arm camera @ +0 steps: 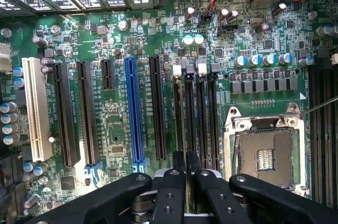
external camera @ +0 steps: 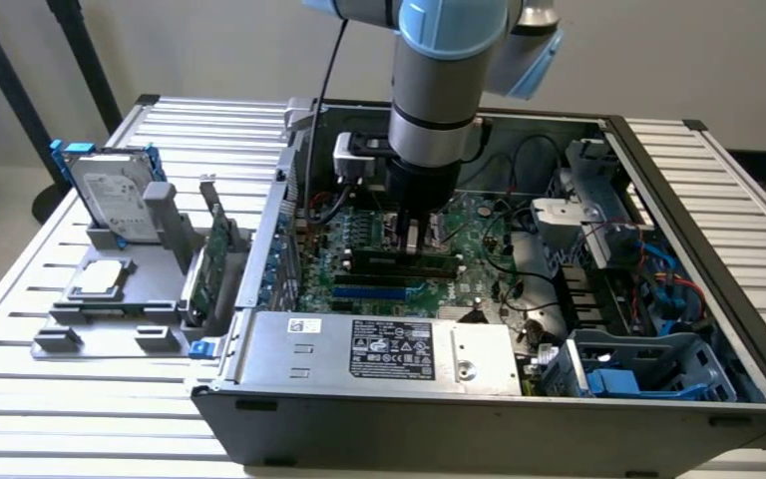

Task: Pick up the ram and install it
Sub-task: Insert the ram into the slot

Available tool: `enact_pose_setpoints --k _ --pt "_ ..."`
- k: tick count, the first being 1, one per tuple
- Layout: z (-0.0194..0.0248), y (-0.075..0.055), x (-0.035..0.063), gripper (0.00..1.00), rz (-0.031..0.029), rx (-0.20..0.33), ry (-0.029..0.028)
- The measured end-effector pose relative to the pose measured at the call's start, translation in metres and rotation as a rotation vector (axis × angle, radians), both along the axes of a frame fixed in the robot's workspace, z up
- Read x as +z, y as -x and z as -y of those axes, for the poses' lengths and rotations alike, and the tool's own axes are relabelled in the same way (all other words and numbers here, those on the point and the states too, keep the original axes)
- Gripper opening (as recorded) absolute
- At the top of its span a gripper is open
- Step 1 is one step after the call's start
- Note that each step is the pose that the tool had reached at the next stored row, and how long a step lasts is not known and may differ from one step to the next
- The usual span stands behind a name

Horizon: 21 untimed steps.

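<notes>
in the exterior view the power supply is sitting nearest, inside the open case. just beyond it the gripper is hanging low over the motherboard, its fingers nearly closed and pinching the ram on edge above the memory slots. the ram is looking light, stiff and fragile, best held by its long edges. far left, the hard drive is standing on the rack.

One open computer case on one worktop. One motherboard: one blue slot, one white slot, one CPU socket. One hard drive on one grey stand.
</notes>
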State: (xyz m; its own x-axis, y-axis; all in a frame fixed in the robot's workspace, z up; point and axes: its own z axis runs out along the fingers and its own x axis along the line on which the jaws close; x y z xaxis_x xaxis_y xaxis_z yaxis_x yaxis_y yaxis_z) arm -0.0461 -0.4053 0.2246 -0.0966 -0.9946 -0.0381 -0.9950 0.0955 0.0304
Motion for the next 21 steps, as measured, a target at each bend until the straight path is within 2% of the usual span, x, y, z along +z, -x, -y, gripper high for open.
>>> enact_pose_setpoints --k 9,21 --pt "0.0000 0.0000 0.0000 0.14 0.0000 0.007 0.0055" --pt "-0.0013 0.0000 -0.0003 0.14 0.0000 0.008 0.0071"
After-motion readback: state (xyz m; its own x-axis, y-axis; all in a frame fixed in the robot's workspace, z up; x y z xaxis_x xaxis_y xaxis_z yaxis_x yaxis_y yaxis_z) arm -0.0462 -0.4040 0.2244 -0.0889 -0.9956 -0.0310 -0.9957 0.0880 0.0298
